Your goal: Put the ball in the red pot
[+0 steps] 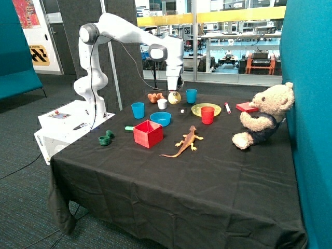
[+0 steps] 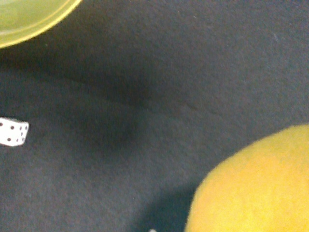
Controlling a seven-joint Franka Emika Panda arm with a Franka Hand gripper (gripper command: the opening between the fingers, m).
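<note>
The pale yellow ball (image 1: 174, 97) is at the back of the black table, beside the small white cup (image 1: 162, 104). My gripper (image 1: 174, 92) hangs straight down right on top of the ball. I cannot tell whether the ball rests on the cloth or is held just above it. In the wrist view the ball (image 2: 256, 183) fills one corner, very close. The red square pot (image 1: 148, 133) stands nearer the table's front, in front of the blue bowl (image 1: 160, 119), well apart from the ball.
Around the ball are a brown-orange lumpy object (image 1: 154, 97), two blue cups (image 1: 137, 110) (image 1: 191, 96), a yellow plate (image 1: 206, 109) (image 2: 29, 19), a white die (image 1: 182, 110) (image 2: 13, 132) and a red cup (image 1: 207, 115). An orange toy lizard (image 1: 185, 141) lies beside the pot. A teddy bear (image 1: 264, 115) sits at the far side.
</note>
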